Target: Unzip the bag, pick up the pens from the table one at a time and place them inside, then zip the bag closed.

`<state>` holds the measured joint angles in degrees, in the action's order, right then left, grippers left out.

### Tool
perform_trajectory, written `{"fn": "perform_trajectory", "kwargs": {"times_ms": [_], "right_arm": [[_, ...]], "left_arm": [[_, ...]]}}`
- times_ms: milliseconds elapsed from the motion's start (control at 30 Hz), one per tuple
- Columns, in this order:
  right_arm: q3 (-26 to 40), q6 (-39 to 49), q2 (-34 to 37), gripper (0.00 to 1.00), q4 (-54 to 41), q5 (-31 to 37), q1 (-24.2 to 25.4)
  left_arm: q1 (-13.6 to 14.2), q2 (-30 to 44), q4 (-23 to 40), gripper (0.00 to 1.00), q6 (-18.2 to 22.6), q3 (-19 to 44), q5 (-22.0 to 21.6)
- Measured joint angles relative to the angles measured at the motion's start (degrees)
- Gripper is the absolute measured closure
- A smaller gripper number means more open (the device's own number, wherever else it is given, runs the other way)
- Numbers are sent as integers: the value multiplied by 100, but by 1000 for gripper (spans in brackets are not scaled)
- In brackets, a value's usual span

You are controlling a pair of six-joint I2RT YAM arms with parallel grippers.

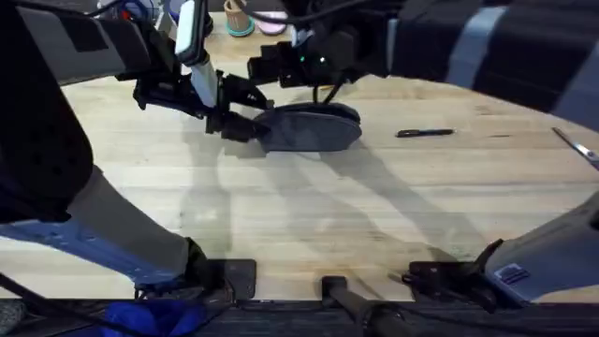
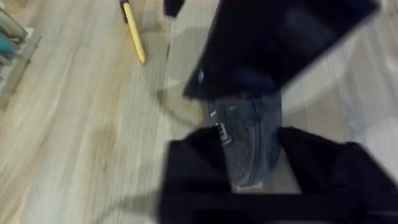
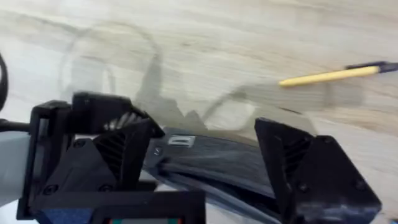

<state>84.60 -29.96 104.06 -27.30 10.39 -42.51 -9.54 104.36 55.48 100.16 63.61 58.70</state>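
Note:
The blue-grey bag [image 1: 314, 126] lies on the table [image 1: 309, 215] at the far middle. My left gripper [image 1: 234, 126] is at the bag's left end. In the left wrist view its fingers [image 2: 193, 174] stand loosely at both sides of the bag [image 2: 249, 143]. My right gripper [image 1: 267, 70] hovers just above the bag's far side. Its fingers [image 3: 292, 155] stand wide apart over the bag [image 3: 211, 158], with a small tab near one of them. The black pen [image 1: 424, 133] lies right of the bag. The yellow pen [image 2: 134, 34] lies on the wood just beyond the bag, and the yellow pen [image 3: 333, 74] shows again past the right fingers.
Scissors [image 1: 576, 145] lie at the table's right edge. Small teal and pink items [image 1: 239, 19] stand at the far edge behind the grippers. The near half of the table holds only the arm bases.

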Motion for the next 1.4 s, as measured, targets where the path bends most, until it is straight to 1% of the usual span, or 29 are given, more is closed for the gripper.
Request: {"fn": "perform_trajectory", "kwargs": {"times_ms": [33, 67, 133, 167, 200, 400, 567, 667, 767, 833, 1000, 1133, 1167, 1267, 1400], "right_arm": [[0, 21, -64, 5, -67, 48, 30], [0, 39, -126, 5, -125, 85, 63], [2, 60, -268, 5, -245, 138, 152], [2, 68, -339, 5, -295, 163, 202], [4, 86, -407, 5, -339, 184, 252], [11, 300, -736, 5, -491, 236, 543], [44, 471, -889, 5, -671, 248, 686], [66, 503, -908, 5, -849, 248, 781], [66, 524, -908, 5, -922, 248, 909], [66, 598, -908, 5, -950, 249, 984], [94, 739, -908, 5, -1347, 248, 1080], [272, 846, -908, 5, -1775, 247, 1119], [613, 1004, -908, 6, -2138, 245, 1212], [856, 1124, -908, 6, -2488, 248, 1307], [1050, 1307, -910, 6, -2821, 248, 1438]], "left_arm": [[0, 0, -1, 453, 7, -2, 2], [0, 0, 0, 315, 4, 0, 1], [0, 0, 2, 120, -8, 0, 4], [0, 0, -4, 45, 4, 0, 7], [0, 0, -18, 18, -2, -1, 8], [0, 0, -201, 8, -3, -1, -86], [-2, 0, -275, 8, -11, 19, -313], [-2, 0, -221, 8, -187, 187, -552], [-13, 0, -10, 8, -480, 570, -783], [-45, 0, 202, 8, -593, 823, -872], [-203, 0, 712, 8, -739, 1326, -1001], [-309, 0, 1148, 8, -767, 1770, -1173], [-327, 0, 1531, 8, -792, 2267, -1421], [-302, 0, 1596, 8, -942, 2611, -1532], [-237, 0, 1596, 8, -1371, 3044, -1621]]}}
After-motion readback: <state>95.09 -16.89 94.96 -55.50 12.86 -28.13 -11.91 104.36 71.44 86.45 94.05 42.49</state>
